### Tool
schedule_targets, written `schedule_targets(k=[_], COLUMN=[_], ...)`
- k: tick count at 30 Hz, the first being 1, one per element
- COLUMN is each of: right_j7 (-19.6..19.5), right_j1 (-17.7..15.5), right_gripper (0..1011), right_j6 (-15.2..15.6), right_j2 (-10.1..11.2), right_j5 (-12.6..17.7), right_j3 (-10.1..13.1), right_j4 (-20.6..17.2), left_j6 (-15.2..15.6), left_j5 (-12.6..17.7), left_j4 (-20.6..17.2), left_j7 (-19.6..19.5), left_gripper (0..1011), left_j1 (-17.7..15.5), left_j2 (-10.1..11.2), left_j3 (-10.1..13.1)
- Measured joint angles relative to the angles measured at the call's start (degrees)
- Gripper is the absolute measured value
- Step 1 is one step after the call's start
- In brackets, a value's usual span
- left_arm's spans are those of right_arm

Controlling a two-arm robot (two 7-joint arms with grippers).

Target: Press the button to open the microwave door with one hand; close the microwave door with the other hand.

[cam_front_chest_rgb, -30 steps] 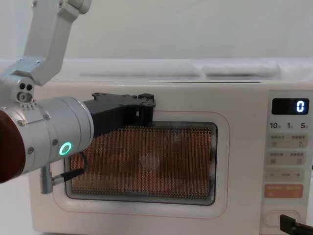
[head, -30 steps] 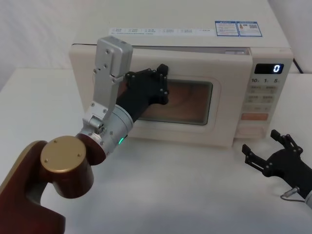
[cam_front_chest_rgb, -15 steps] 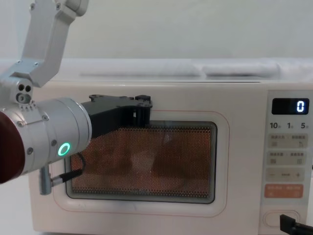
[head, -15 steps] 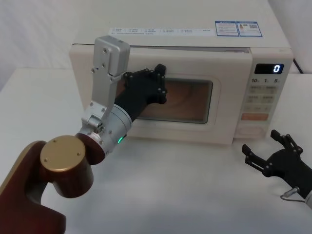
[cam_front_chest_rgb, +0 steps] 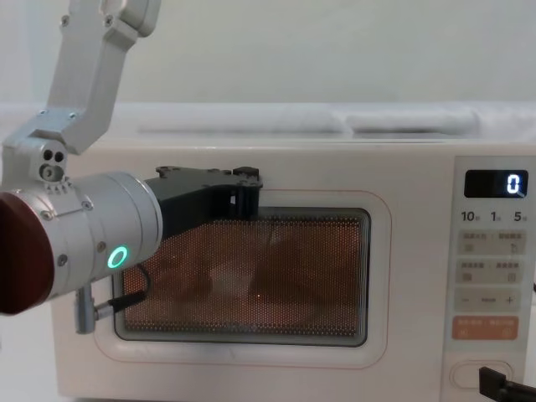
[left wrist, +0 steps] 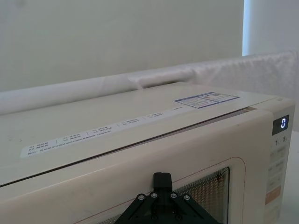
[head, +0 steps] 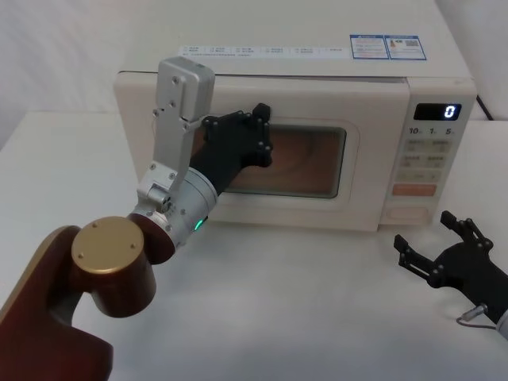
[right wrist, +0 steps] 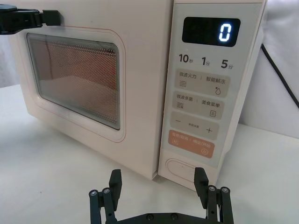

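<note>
Cream microwave door (head: 270, 163) nearly shut, left tool (head: 258, 135) against it, not fully closed, right tool (right wrist: 159, 184) spread, empty

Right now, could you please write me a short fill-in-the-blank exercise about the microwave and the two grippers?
1. The digital display on the cream microwave's control panel reads ____.
2. The black left gripper is against the cream microwave door, near the dark window's upper ____ corner.
3. The black right gripper hovers in front of the large cream pill-shaped button with its jaws ____.
4. That button sits directly below the ____ rectangular key.

Missing words: 0; left; open; orange
</note>
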Motion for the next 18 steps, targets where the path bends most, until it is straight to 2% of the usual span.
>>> schedule_targets(k=[18], right_j7=[0.0], right_j1=[0.0], right_gripper=[1000], right_j6=[0.0], right_j2=[0.0], right_j5=[0.0], right_j3=[0.0], right_j4=[0.0], left_j6=[-0.2], left_j5=[0.2], left_j4=[1.5], left_j7=[0.3], left_gripper=[0], left_j1=[-0.8], left_j2=[-0.8], left_j3=[-0.6])
